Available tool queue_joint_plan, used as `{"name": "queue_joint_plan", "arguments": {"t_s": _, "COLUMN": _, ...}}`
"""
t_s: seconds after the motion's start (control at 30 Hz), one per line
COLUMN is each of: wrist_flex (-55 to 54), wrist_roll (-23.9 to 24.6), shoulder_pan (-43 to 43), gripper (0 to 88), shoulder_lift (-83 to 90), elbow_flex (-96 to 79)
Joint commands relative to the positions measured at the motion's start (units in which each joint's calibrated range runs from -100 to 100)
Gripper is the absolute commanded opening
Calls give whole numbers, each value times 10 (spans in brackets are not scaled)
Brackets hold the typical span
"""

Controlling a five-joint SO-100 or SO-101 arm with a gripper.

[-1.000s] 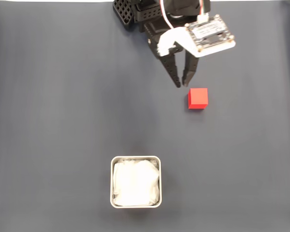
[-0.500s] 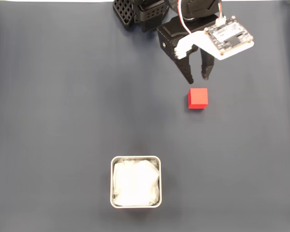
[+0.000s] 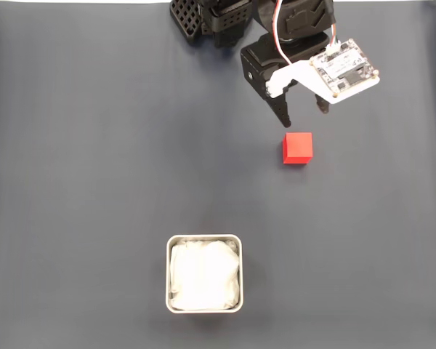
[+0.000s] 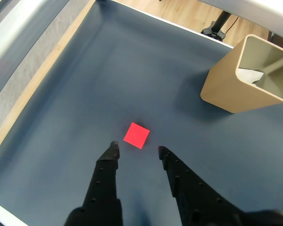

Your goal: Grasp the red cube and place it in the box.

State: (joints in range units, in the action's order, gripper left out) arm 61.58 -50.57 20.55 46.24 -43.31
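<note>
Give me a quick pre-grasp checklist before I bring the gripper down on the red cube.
1. Gripper open: ok, a clear gap shows between the fingers in the wrist view.
2. Red cube free and flat on the dark mat: ok.
3. Cube lined up with the gap: ok, it sits just ahead of the fingertips, roughly centred, turned slightly.
4. Gap wider than the cube: ok, though not by much.
5. Height above the mat: cannot tell.
6. Box open to receive, only white lining inside: ok.

Fingers (image 4: 114, 151) apart — (empty)
</note>
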Motion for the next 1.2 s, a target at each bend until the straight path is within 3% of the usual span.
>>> {"name": "queue_joint_plan", "arguments": {"t_s": 0.0, "wrist_flex": -26, "wrist_roll": -2, "shoulder_pan": 8, "gripper": 228, "shoulder_lift": 5, "elbow_flex": -6}}
{"name": "queue_joint_plan", "arguments": {"t_s": 1.17, "wrist_flex": -155, "wrist_roll": -17, "shoulder_pan": 9, "gripper": 344, "shoulder_lift": -46, "elbow_flex": -123}}
